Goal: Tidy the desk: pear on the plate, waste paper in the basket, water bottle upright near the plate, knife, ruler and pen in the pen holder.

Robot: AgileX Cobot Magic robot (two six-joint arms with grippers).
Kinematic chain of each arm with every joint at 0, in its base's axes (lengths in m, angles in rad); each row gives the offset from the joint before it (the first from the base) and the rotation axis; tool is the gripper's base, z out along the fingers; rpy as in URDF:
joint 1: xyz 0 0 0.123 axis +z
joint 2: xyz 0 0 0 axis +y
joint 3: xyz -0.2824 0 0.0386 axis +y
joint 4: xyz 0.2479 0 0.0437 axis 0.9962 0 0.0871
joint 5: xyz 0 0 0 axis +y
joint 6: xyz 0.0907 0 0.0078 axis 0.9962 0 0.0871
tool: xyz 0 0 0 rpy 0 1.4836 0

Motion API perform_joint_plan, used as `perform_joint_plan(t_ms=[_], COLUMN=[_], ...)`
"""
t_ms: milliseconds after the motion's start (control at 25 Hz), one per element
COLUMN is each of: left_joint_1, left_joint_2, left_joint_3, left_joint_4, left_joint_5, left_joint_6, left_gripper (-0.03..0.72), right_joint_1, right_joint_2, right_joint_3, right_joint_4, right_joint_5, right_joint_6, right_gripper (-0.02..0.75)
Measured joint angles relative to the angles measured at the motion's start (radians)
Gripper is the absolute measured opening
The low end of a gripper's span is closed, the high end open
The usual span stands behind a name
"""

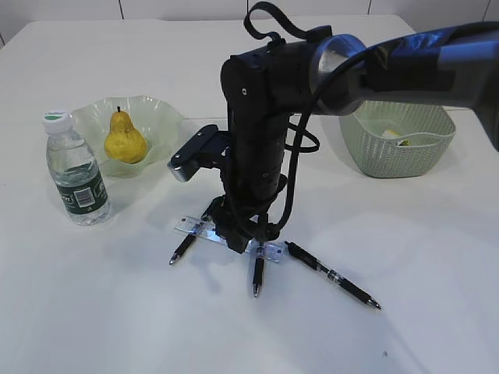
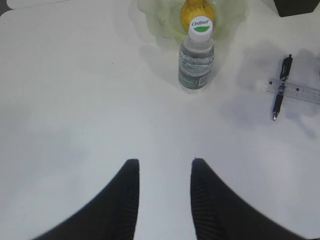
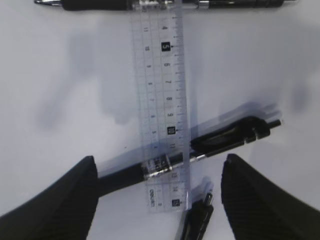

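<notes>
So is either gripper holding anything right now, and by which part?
Nothing is held. The right gripper stands open over the ruler and pens; the left gripper is empty.

Count, placed relative to the ruler [image 1: 226,235]: three pens, left pen [image 1: 184,248], middle pen [image 1: 257,274], right pen [image 1: 331,275], all touching or just beside it. One water bottle [image 1: 76,169], one pear [image 1: 124,139], one plate [image 1: 160,118], one basket [image 1: 398,140] farther off.

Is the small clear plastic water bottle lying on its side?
No, the small clear plastic water bottle stands upright on the white desk, white cap on top.
</notes>
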State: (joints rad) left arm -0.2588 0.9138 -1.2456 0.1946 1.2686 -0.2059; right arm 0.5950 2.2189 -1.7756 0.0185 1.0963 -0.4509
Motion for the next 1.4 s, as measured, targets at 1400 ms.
perform_joint_plan(t_ms=[1400], left_joint_1=[0.000], left_joint_2=[0.000], left_joint_3=[0.000], left_joint_4=[0.010], left_joint_5=[-0.002], left_joint_6=[-0.004], left_gripper=[0.240], right_joint_1=[0.000], right_joint_2=[0.067], right_joint_3=[-0.002], right_joint_4=[0.035], right_joint_5=[-0.136], right_joint_6=[-0.103], right_gripper=[0.576])
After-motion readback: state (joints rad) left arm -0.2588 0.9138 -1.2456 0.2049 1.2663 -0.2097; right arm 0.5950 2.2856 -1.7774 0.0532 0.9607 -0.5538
